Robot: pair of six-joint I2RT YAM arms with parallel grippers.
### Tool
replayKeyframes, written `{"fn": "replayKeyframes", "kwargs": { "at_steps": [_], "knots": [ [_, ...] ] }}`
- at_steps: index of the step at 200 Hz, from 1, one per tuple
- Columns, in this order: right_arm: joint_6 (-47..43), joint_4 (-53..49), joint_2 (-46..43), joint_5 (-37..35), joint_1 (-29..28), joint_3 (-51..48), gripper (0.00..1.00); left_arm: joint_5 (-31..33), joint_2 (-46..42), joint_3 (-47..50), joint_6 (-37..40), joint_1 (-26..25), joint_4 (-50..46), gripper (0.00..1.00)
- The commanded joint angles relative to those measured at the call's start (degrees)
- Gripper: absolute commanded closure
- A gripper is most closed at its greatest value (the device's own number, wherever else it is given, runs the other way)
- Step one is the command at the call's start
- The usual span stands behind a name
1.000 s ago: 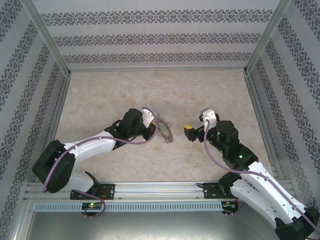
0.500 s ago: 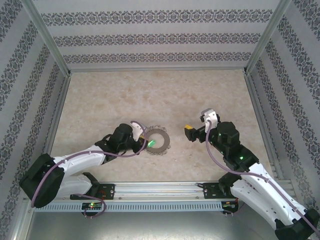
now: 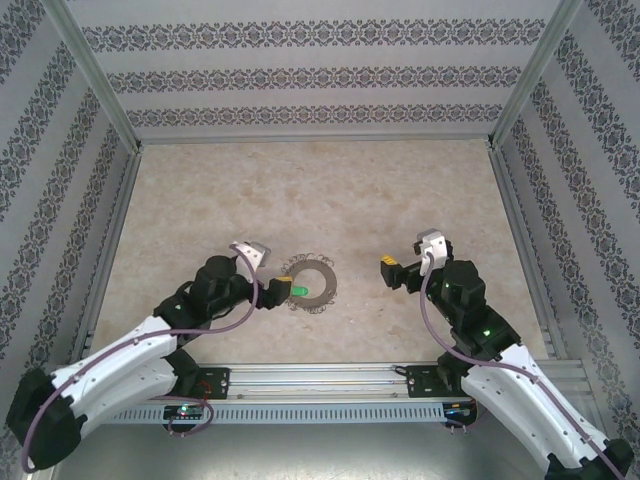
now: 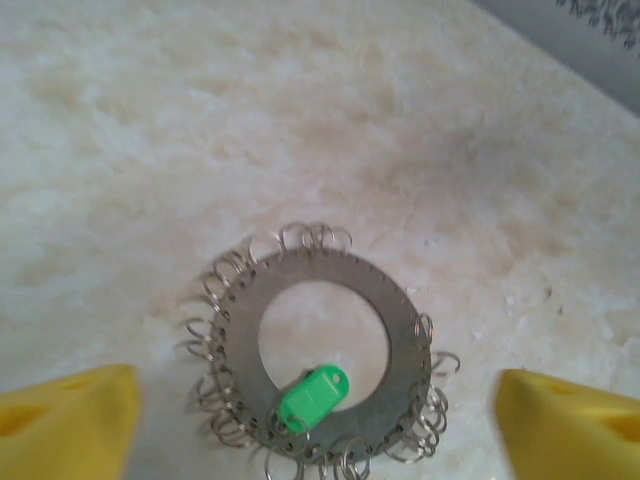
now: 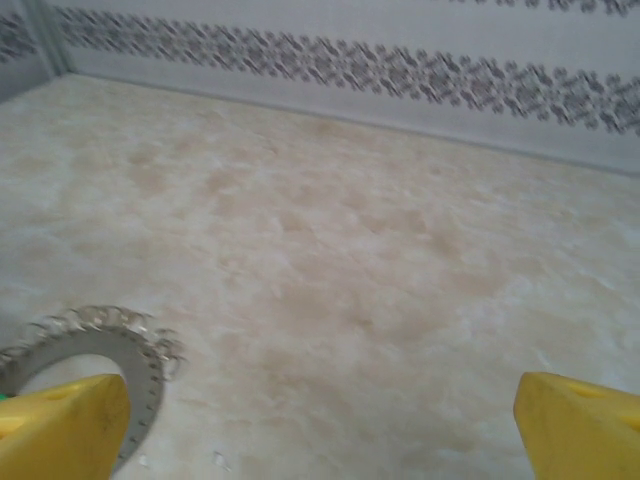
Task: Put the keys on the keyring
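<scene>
**Both claws open, key lying on the keyring**

On the marbled bench [image 3: 300,190] the keyring [image 3: 311,283] is seen lying flat, between the two arms and nearer to the left one. From the top camera the key [image 3: 298,291] is visible only as a small green spot on the ring's left part, and the wire loops are shown as a thin fringe.

More is given by the left wrist camera. There the keyring [image 4: 400,330] is seen as a flat dark-grey band with small holes along its rim and many thin wire loops around it. The green head of the key [image 4: 312,397] is laid across the inner edge of the near part of the band, partly over the hole. Whether it is hooked on a loop cannot be told, and its stem cannot be made out.

The left claw [image 3: 272,292] is open just beside the ring. Its yellow fingers [image 4: 65,420] are spread wide, and nothing is held by them.

The right claw [image 3: 392,273] is also open and empty, apart from the ring on its left side. In the right wrist view its yellow fingers [image 5: 60,425] are set wide, and part of the looped ring is seen by the left one.
</scene>
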State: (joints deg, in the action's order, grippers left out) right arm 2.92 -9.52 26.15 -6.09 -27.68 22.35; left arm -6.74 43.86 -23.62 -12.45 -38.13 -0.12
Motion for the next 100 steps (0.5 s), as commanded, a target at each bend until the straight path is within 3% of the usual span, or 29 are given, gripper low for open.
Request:
{"fn": "replayKeyframes", "kwargs": {
  "at_steps": [1, 27, 59, 100],
  "knots": [
    [0.01, 3.53, 0.65, -1.76, 3.03, -3.1, 0.02, 7.15, -5.17, -1.03, 1.15, 0.42, -1.96, 0.0],
    [0.66, 7.83, 0.96, -1.17, 8.23, -6.5, 0.02, 19.79, -7.64, 1.05, 3.79, 1.34, 1.95, 0.0],
    [-2.11, 16.97, 3.64, 4.36, 15.03, -10.04, 0.02, 22.15, -2.66, 3.04, 6.21, 7.04, 10.83, 0.0],
    [-2.3, 27.12, 11.41, 2.18, 18.96, -12.53, 0.02, 28.82, 2.06, 6.37, 8.43, 12.75, 18.76, 0.0]
  ]
}}
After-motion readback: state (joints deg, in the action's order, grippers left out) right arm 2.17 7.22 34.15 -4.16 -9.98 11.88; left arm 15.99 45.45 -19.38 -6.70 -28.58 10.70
